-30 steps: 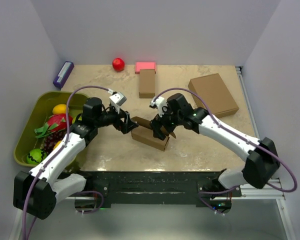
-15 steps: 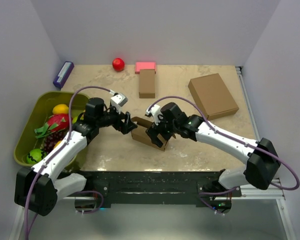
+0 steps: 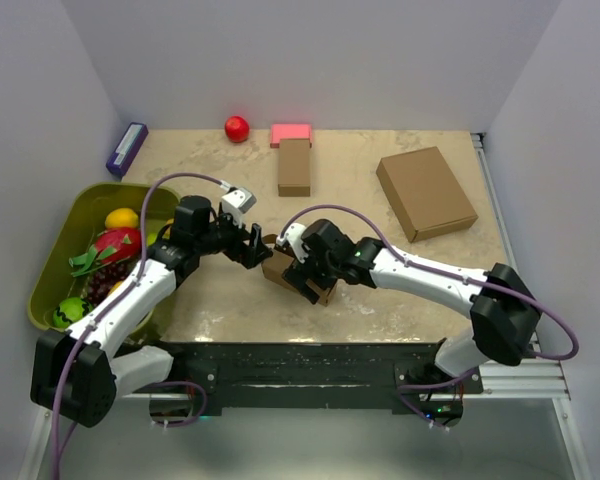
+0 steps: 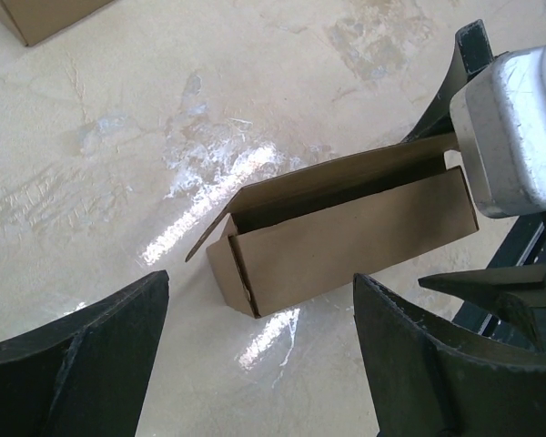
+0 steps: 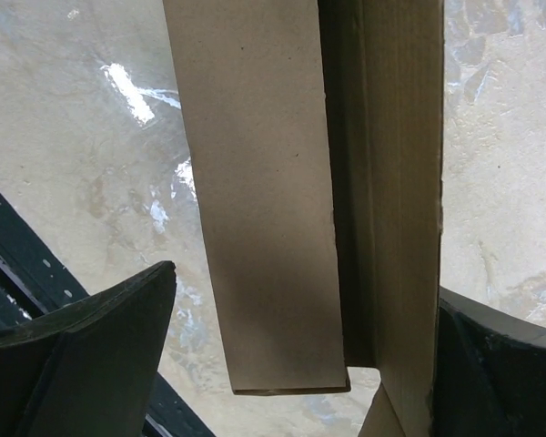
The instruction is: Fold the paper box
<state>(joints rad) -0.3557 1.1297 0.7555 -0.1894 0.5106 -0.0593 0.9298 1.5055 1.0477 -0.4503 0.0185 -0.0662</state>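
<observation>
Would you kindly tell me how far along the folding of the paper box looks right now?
Done: the paper box stands as a low rectangular shell, walls up. In hand: nothing is gripped; the right gripper hangs open astride it and the left gripper is open near one end. Left: the long flap is not folded over the open top, so closing and tucking remain.

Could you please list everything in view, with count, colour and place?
paper box: one, brown, table centre, between the grippers
narrow box: one, brown, back centre
pink block: one, pink, behind the narrow box
ball: one, red, back, left of pink block
large box: one, brown, back right
purple item: one, purple, back left
bin: one, olive green, left edge
fruit: several, mixed colours, in bin
table: one, beige
left gripper: one, black, open, beside paper box
right gripper: one, black, open, over paper box
</observation>
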